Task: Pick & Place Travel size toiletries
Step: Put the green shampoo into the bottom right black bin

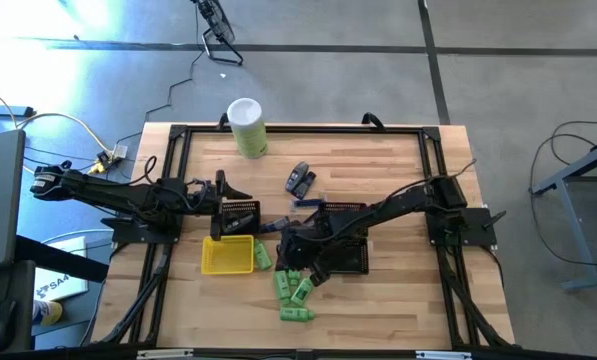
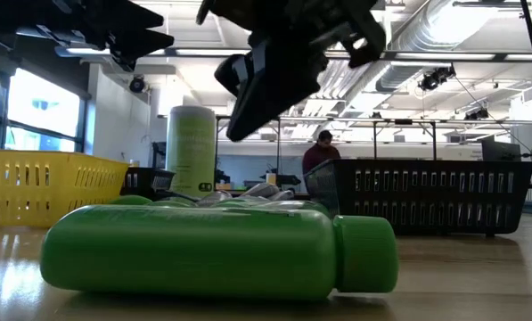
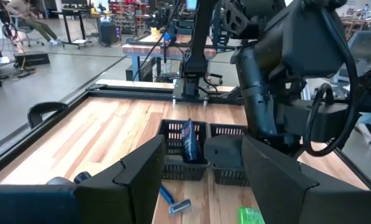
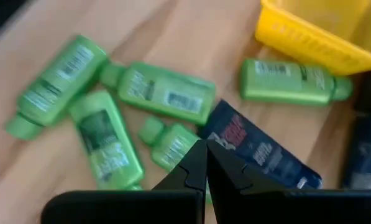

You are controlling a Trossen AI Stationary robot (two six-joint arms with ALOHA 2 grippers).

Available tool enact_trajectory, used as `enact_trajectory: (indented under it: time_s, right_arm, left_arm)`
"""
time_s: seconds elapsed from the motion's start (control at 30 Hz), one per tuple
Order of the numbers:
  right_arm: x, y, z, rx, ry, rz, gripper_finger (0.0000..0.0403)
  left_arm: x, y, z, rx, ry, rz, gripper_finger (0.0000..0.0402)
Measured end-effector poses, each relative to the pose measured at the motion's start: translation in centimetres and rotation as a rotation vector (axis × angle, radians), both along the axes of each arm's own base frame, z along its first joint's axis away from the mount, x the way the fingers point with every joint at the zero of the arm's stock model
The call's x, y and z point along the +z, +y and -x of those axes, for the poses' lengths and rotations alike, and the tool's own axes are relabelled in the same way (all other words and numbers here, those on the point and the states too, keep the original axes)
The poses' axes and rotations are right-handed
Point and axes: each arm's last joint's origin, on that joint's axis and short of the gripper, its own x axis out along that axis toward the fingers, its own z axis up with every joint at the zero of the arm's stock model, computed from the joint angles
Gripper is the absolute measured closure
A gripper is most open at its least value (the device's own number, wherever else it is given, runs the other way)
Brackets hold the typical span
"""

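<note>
yellow tray (image 4: 316,37) cropped, far person (image 2: 319,152) tiny

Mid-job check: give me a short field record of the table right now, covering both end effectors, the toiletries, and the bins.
left end effector: open, empty, over the table's left side
right end effector: shut, holding nothing visible, above the green bottles
dark blue tube: lying on the wood beside the green bottles
yellow tray: looks empty
black mesh basket: holds a bluish packet

Bright overhead daylight; right wrist view blurred, low view backlit.
</note>
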Motion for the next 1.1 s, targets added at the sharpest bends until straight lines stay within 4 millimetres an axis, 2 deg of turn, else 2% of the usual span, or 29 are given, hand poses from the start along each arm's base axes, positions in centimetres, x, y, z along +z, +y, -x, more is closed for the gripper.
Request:
enact_trajectory:
  time_s: [0.17, 0.27, 0.4, 0.63, 0.77, 0.97, 1.1]
  right_arm:
    - [0.1, 0.1, -0.2, -0.029, -0.040, 0.045, 0.0396]
    - [0.1, 0.1, -0.2, -0.026, -0.041, 0.044, 0.0373]
    - [0.1, 0.1, -0.2, -0.009, -0.044, 0.055, 0.0312]
    - [0.1, 0.1, -0.2, -0.005, -0.045, 0.049, 0.0180]
    - [-0.6, 0.3, -0.2, 0.019, -0.009, 0.021, 0.0131]
    - [-3.0, 0.4, -0.8, 0.026, 0.026, 0.021, 0.0119]
    - [-3.5, 0.7, -0.9, 0.036, 0.033, 0.019, 0.0125]
  left_arm:
    - [-0.2, 0.0, 0.0, -0.005, 0.022, 0.022, 0.0191]
    - [-0.2, 0.0, 0.0, -0.007, 0.020, 0.025, 0.0191]
    - [-0.2, 0.0, 0.0, -0.009, 0.020, 0.047, 0.0191]
    - [-0.2, 0.0, 0.0, -0.010, 0.017, 0.048, 0.0191]
    - [-0.2, 0.0, 0.0, -0.010, 0.018, 0.051, 0.0191]
    - [-0.2, 0.0, 0.0, -0.009, 0.021, 0.073, 0.0191]
    - [-0.3, 0.0, 0.0, -0.009, 0.031, 0.072, 0.0191]
